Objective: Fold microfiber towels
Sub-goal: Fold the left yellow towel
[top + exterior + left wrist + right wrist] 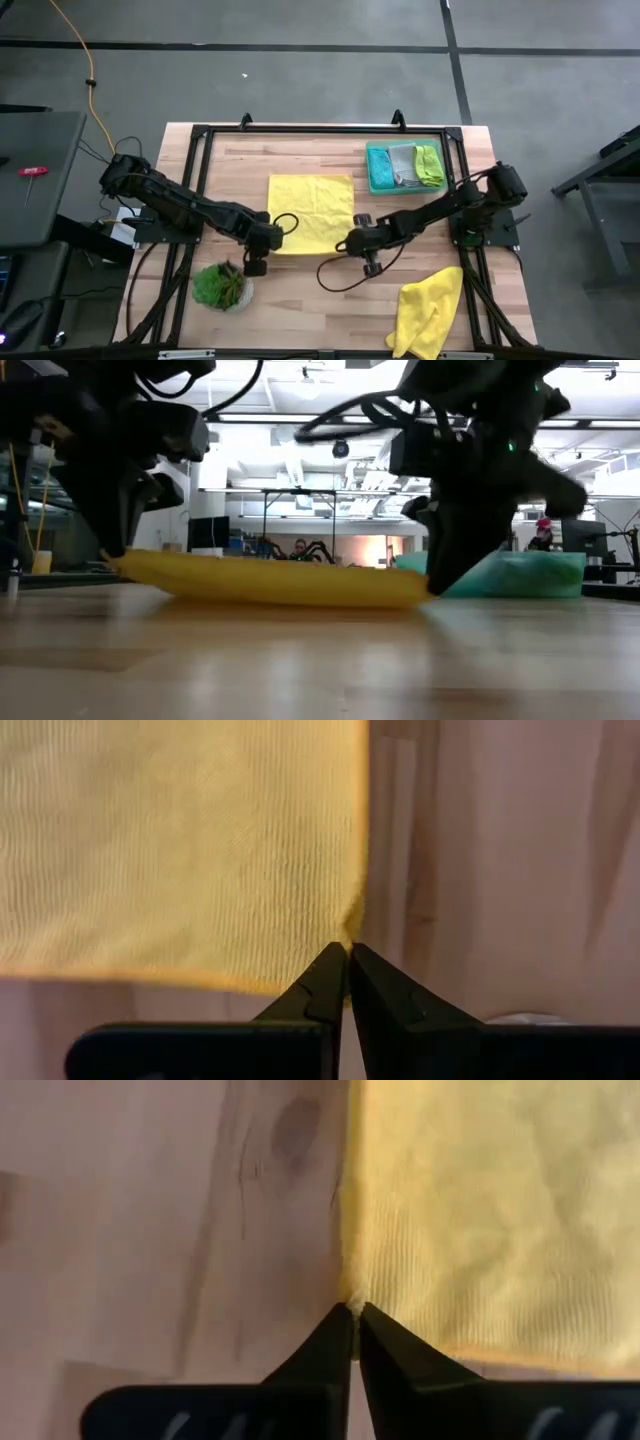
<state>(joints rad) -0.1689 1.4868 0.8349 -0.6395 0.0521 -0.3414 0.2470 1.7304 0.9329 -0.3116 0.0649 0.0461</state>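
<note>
- High view: the yellow towel (311,213) lies spread flat mid-table; my left gripper (262,239) sits at its near left corner, my right gripper (357,241) at its near right corner. A second yellow towel (430,310) is crumpled near the front right, and folded towels (405,166) sit in the green tray (375,173).
- Low view: both arms come down on the cloth's ends (it sags between them).
- Left wrist view: my fingers (320,985) are closed on the corner edge.
- Right wrist view: fingers (335,1342) closed, pinching only the very hem.
- Risk, as I judge it: so thin a bite could slip on lifting, dropping one corner and skewing the fold.
</note>
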